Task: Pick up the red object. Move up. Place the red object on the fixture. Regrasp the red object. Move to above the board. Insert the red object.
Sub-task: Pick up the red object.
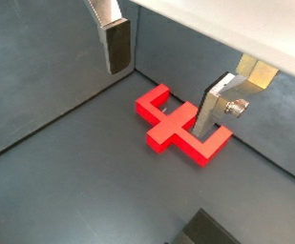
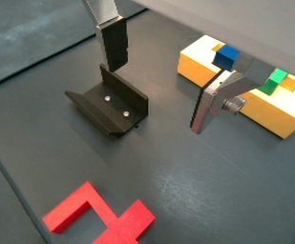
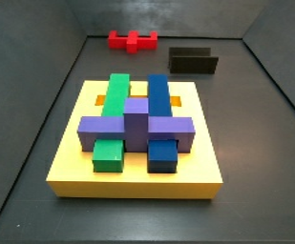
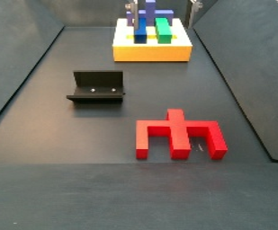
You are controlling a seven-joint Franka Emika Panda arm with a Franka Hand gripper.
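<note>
Red object [image 1: 179, 127] is lying flat on the dark floor in a wrist view, right under the gripper [image 1: 176, 71], fingers spread wide and holding nothing, its long axis running from ten toward four o'clock. Next wrist view: the piece [image 2: 101, 217] is sitting toward seven o'clock, the fixture [image 2: 109, 107] standing apart. Side views: it [image 3: 132, 40] is resting beside the fixture [image 4: 96, 87], well apart from the board [image 3: 136, 168].

Lab rig — gripper [image 1: 166, 78] over red piece
</note>
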